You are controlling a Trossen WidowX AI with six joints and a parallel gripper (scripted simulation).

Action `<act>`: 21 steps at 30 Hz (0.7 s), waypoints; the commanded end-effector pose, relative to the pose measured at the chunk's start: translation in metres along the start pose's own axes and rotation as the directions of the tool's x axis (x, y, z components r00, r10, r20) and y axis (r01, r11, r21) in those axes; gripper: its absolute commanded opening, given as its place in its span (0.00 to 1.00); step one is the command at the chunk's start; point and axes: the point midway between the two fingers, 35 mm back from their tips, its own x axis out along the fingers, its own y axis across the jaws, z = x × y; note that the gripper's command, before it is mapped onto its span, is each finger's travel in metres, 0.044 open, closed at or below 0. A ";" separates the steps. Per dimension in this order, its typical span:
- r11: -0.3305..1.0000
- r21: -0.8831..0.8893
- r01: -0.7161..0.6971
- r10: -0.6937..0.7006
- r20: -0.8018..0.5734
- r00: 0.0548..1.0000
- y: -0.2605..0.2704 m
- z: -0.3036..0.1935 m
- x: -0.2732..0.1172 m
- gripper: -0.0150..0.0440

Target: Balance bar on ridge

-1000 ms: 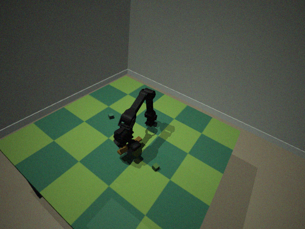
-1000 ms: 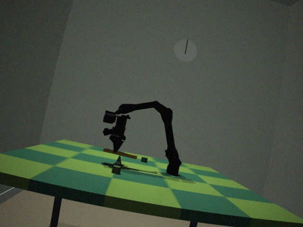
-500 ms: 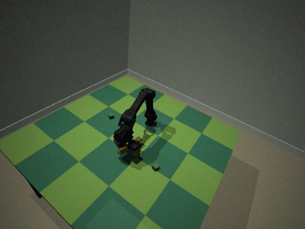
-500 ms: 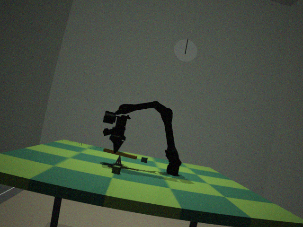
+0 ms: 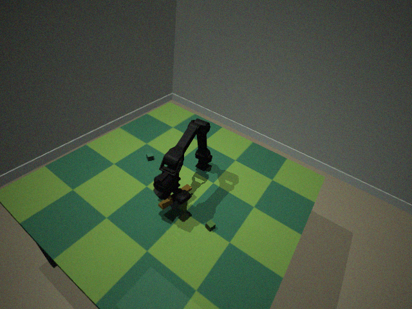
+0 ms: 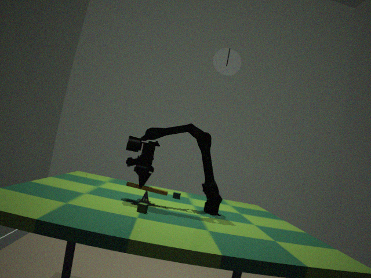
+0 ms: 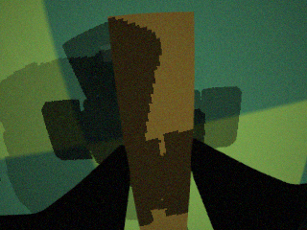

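Observation:
The orange-brown bar (image 5: 165,203) (image 6: 155,190) (image 7: 175,86) is held off the table. It slopes down to the right in the exterior view, roughly along the table's own tilt in that view. My gripper (image 6: 141,185) (image 7: 158,149) is shut on the bar, with one finger on each side of it. The small dark triangular ridge (image 6: 145,198) stands on the table under the bar, slightly right of the fingertips in the exterior view. Its top is very close to the bar's underside; whether they touch cannot be told. I cannot make the ridge out in the top view or the wrist view.
A small green block (image 5: 210,226) (image 6: 142,208) sits near the ridge. Another small dark green block (image 5: 150,157) (image 6: 177,195) lies farther off on the checkered table (image 5: 186,249) (image 6: 173,233). The arm's base (image 5: 203,159) (image 6: 213,206) stands on the same table.

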 end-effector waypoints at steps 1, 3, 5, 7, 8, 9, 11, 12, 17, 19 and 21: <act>1.000 0.001 0.004 -0.004 0.000 1.000 -0.001 0.000 0.001 0.25; 1.000 0.001 0.004 -0.004 0.000 1.000 -0.001 0.000 0.001 0.25; 1.000 0.001 0.004 -0.004 0.000 1.000 -0.001 0.000 0.001 0.25; 1.000 0.001 0.004 -0.004 0.000 1.000 -0.001 0.000 0.002 0.25; 1.000 0.001 0.004 -0.004 0.000 1.000 -0.001 0.000 0.002 0.25; 1.000 0.001 0.004 -0.004 0.000 1.000 -0.001 0.000 0.002 0.25; 1.000 0.001 0.004 -0.004 0.000 1.000 -0.001 0.000 0.002 0.25; 1.000 0.001 0.004 -0.004 0.000 1.000 -0.001 0.000 0.002 0.25; 1.000 0.001 0.004 -0.004 0.000 1.000 -0.001 0.000 0.002 0.25; 1.000 0.001 0.004 -0.004 0.000 1.000 -0.001 0.000 0.003 0.25; 1.000 0.001 0.004 -0.004 0.000 1.000 -0.001 0.000 0.003 0.25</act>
